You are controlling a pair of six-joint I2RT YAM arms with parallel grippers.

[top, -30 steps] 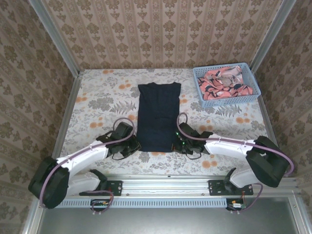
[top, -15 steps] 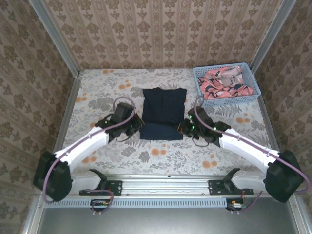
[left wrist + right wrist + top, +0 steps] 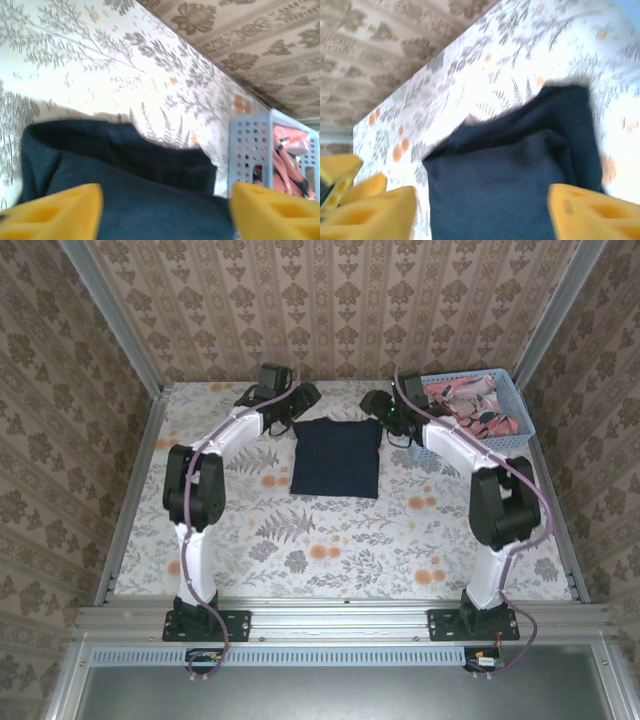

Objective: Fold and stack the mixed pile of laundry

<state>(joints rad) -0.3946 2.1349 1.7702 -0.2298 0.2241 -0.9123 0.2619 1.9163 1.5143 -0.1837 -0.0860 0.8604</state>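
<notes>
At far right, the basket (image 3: 508,438) holds the pink garment (image 3: 470,400); left gripper (image 3: 162,212) and right gripper (image 3: 481,214) gape.

- Bright, even light overhead; faint shadows.
- Past the left jaws the tablecloth (image 3: 75,65) glares almost white.
- Between the right jaws everything smears; yellow fingers (image 3: 370,215) soft.

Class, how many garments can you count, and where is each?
2. The dark T-shirt lies folded on the table, far centre; the pink patterned garment sits in the blue basket at far right. Others may hide beneath it.
</notes>
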